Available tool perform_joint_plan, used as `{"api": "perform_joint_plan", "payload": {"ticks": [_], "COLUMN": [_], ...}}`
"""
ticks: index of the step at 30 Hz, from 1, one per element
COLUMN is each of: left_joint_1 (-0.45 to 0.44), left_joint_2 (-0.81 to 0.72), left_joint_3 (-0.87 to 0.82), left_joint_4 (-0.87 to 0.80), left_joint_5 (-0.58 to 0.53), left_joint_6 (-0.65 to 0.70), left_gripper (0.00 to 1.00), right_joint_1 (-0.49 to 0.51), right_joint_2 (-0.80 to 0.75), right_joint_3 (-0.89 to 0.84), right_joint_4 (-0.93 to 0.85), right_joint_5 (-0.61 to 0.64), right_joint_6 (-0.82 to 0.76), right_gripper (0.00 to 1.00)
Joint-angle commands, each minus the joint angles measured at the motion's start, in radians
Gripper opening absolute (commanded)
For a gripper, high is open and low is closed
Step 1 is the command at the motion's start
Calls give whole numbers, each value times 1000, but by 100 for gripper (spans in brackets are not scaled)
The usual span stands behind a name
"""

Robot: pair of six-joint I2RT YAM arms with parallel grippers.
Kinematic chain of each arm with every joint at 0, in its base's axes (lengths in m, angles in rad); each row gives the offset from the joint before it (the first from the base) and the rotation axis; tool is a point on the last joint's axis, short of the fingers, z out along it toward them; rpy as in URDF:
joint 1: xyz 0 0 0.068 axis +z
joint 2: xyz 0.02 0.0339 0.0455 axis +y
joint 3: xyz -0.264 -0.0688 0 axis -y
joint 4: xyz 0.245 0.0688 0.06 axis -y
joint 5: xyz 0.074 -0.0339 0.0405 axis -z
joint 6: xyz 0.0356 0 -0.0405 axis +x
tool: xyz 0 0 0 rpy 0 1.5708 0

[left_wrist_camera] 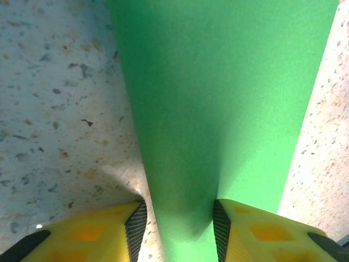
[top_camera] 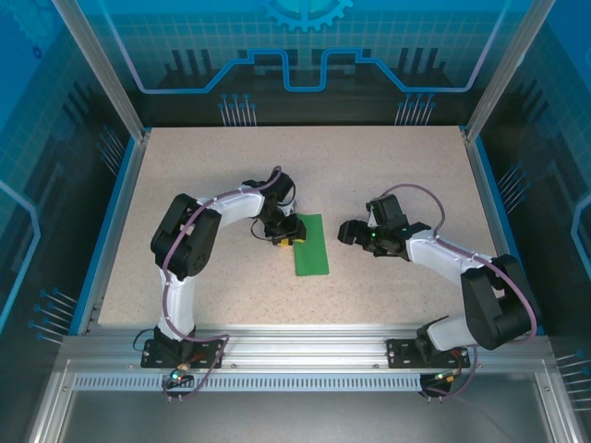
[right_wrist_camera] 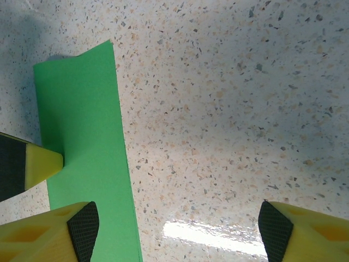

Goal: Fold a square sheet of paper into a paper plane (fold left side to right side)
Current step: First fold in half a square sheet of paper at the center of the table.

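The square sheet of paper (top_camera: 312,247) lies flat on the speckled table as a narrow green rectangle, long axis running near to far. My left gripper (top_camera: 284,235) is down at its left long edge, partly open. In the left wrist view the paper (left_wrist_camera: 218,98) runs up between the yellow fingers (left_wrist_camera: 256,229); the right pad rests against the sheet, and a strip of bare table separates the left pad from the paper's edge. My right gripper (top_camera: 346,231) hovers just right of the sheet, open wide and holding nothing (right_wrist_camera: 174,224). The paper (right_wrist_camera: 82,120) passes by its left finger.
The tan speckled tabletop (top_camera: 231,166) has raised blue rims at left and right and an aluminium rail (top_camera: 305,346) along the near side. One yellow fingertip (right_wrist_camera: 46,164) of the left gripper touches the paper in the right wrist view.
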Motion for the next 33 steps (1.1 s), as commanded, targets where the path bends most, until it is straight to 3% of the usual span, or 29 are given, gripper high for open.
{"api": "perform_joint_plan", "payload": {"ticks": [1,33], "left_joint_1": [-50,-43], "left_joint_2": [91,86], "left_joint_3": [-16,-18], "left_joint_4": [34,36], "left_joint_5": [-28,-66], "left_joint_6": [2,-31], "left_gripper": [43,42], "right_joint_1": [-7,27], "right_joint_2": [-8,50], "right_joint_3": [-9,30], "right_joint_4": [12,22], "right_joint_5": [-10,-46], "right_joint_6": [-10,-21], "right_gripper": [80,80]}}
